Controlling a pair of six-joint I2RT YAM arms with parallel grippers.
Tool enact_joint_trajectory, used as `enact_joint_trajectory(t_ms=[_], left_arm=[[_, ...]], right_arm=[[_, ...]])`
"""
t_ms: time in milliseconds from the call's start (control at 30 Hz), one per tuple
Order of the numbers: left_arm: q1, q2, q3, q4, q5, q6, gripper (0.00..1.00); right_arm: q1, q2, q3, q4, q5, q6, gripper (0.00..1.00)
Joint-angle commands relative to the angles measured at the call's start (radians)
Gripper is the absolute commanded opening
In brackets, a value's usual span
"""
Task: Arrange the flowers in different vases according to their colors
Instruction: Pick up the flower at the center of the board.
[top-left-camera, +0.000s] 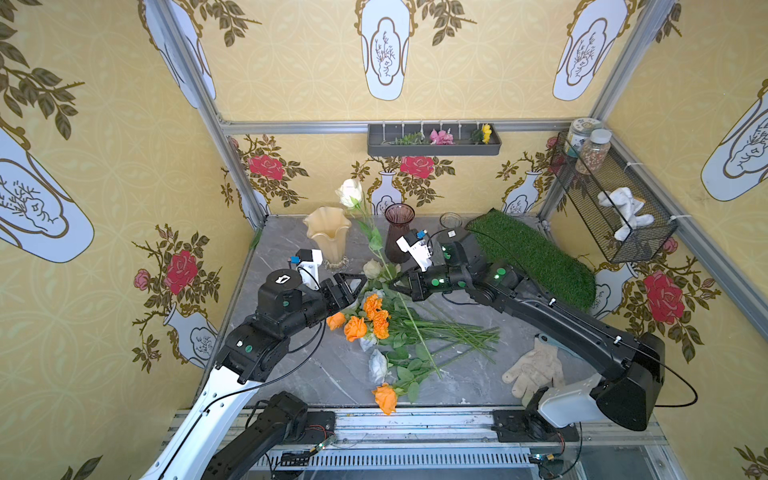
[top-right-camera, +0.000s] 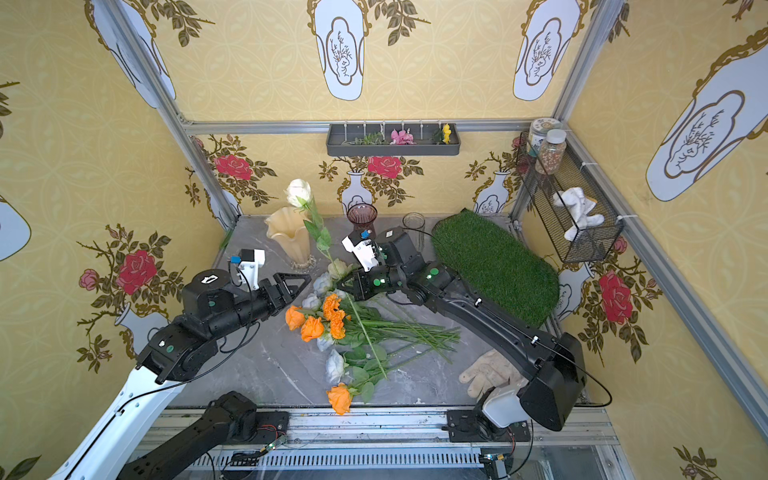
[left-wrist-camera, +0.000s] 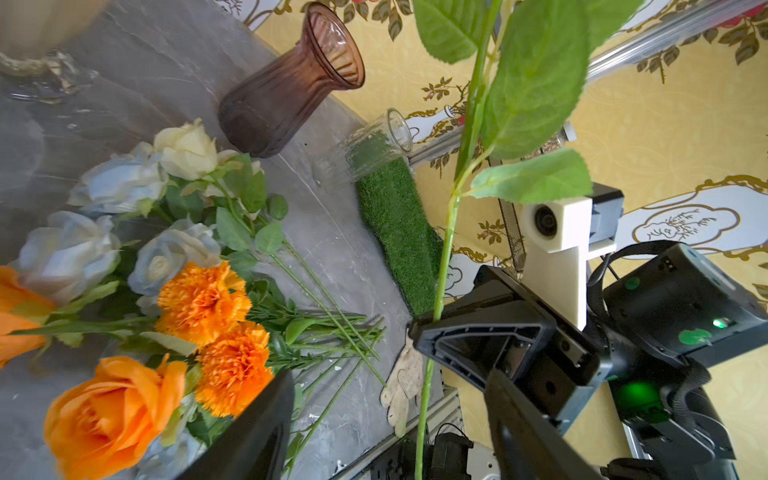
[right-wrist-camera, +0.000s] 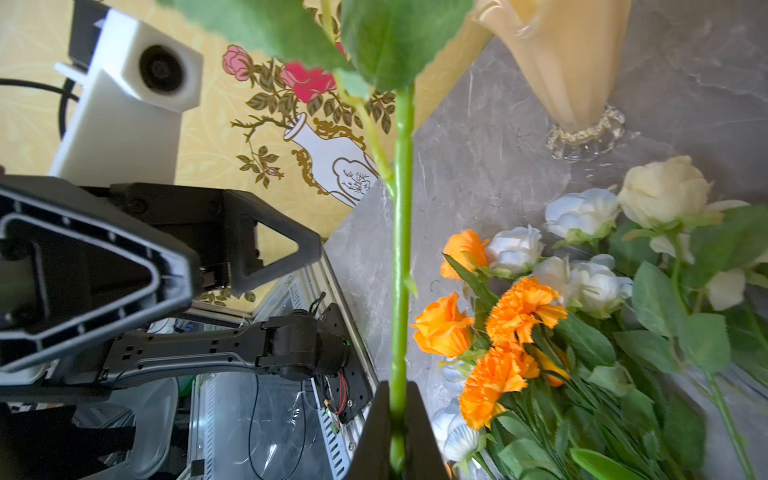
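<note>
**Flower-sorting cell, seen in both top views.** The right pincer is clamped tight on the green stem of a cream-white rose, about midway along it. The right wrist view shows both fingers pressed against the stem.

The rose is lifted off the desk and tilted. Its bloom is raised near the rim of the cream-yellow ruffled vase, and its lower stem slants down over the heap of flowers.

The left pincer stands with its jaws apart and holds nothing. Its tips are near the held stem but do not touch it.

The dark purple ribbed vase and the clear glass cylinder vase stand upright along the rear of the desk, to the right of the ruffled one.

A loose heap at mid-desk holds orange roses and marigolds, pale blue-white roses and a second cream rose. A single orange rose lies at the front edge. A grass mat and a work glove lie on the right side.
</note>
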Motion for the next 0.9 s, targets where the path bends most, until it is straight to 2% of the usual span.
enact_joint_trajectory(t_ms=[0,233,367,567,733,867], left_arm=[[-0.035,0.055,0.026,0.1,-0.018,-0.031,0.7],[-0.053,0.128,0.068,0.143,-0.04,-0.038,0.46],[-0.058,0.167,0.08,0.173,-0.017,-0.057,0.41],[-0.097,0.194,0.089,0.18,-0.035,-0.059,0.39],[-0.117,0.203,0.078,0.185,-0.048,-0.065,0.29],[-0.138,0.218,0.074,0.192,-0.048,-0.065,0.27]], right_arm=[[0.014,-0.007,-0.002,0.071,-0.02,0.02,0.0],[0.032,-0.046,-0.04,0.12,0.001,0.036,0.0],[0.032,-0.052,-0.046,0.127,0.003,0.032,0.0],[0.033,-0.051,-0.056,0.137,0.008,0.029,0.0],[0.033,-0.061,-0.078,0.15,0.015,0.03,0.0],[0.033,-0.067,-0.089,0.153,0.019,0.028,0.0]])
